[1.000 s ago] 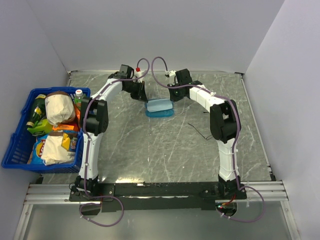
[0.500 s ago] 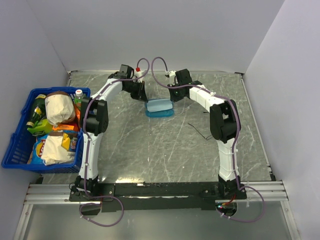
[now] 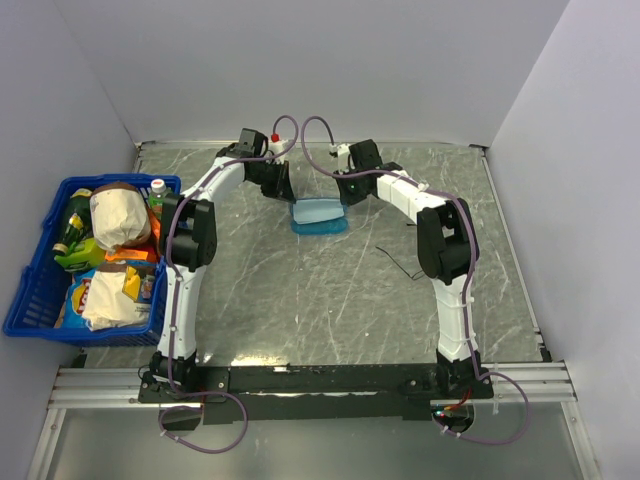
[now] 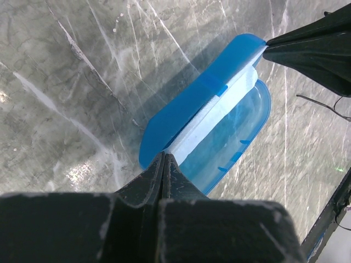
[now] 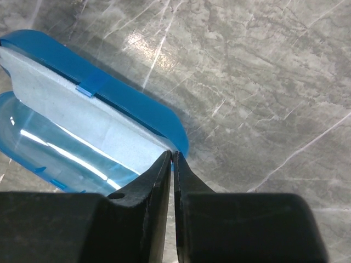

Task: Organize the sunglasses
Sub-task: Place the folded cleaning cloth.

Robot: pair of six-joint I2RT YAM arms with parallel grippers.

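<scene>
The blue translucent case [image 3: 318, 224] lies open at the back middle of the table. The light-blue cloth [image 3: 318, 209] is stretched across it between my two grippers. My left gripper [image 3: 289, 197] is shut on the cloth's left corner [image 4: 189, 143]. My right gripper [image 3: 345, 198] is shut on its right corner [image 5: 148, 143]. The cloth stands between the case's lid [image 5: 109, 90] and its base [image 5: 44, 150]. The sunglasses [image 3: 400, 263], a thin black wire frame, lie on the table right of the case, apart from both grippers.
A blue basket [image 3: 22, 300] full of groceries stands at the table's left edge. Grey walls close the back and both sides. The right gripper's fingers [image 4: 315, 49] show in the left wrist view.
The right arm has edged very slightly left. The cloth, the case and the left arm have not visibly moved.
</scene>
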